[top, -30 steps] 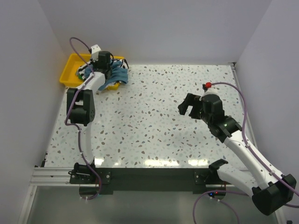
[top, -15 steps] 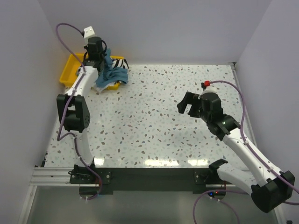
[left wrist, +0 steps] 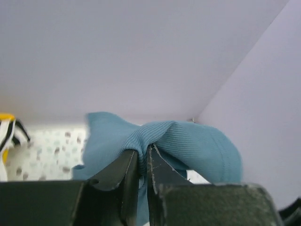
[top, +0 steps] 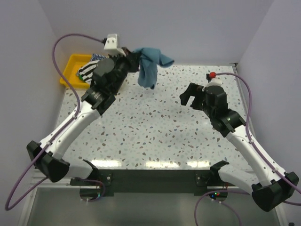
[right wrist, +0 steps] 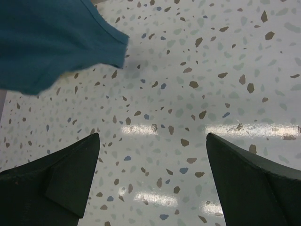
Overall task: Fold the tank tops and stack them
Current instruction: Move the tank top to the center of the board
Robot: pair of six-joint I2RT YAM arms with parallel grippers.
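A plain teal-blue tank top [top: 149, 62] hangs bunched in the air above the back of the table, pinched by my left gripper [top: 136, 60], which is shut on a ribbed fold of it [left wrist: 141, 153]. Its lower edge [right wrist: 51, 42] shows at the top left of the right wrist view. A black-and-white striped tank top [top: 89, 69] lies in the yellow tray [top: 70, 70] at the back left. My right gripper [top: 190, 96] hovers over the speckled table to the right, its jaws wide open with nothing between them [right wrist: 153, 141].
White walls close in the table at the back and on both sides. The arm bases and a black rail [top: 150, 176] run along the near edge. A purple cable [top: 70, 40] loops above the left arm.
My left gripper closed on the teal top in the tray, lifted it and swung it right, out over the table. The right arm shifted only slightly and stayed open.
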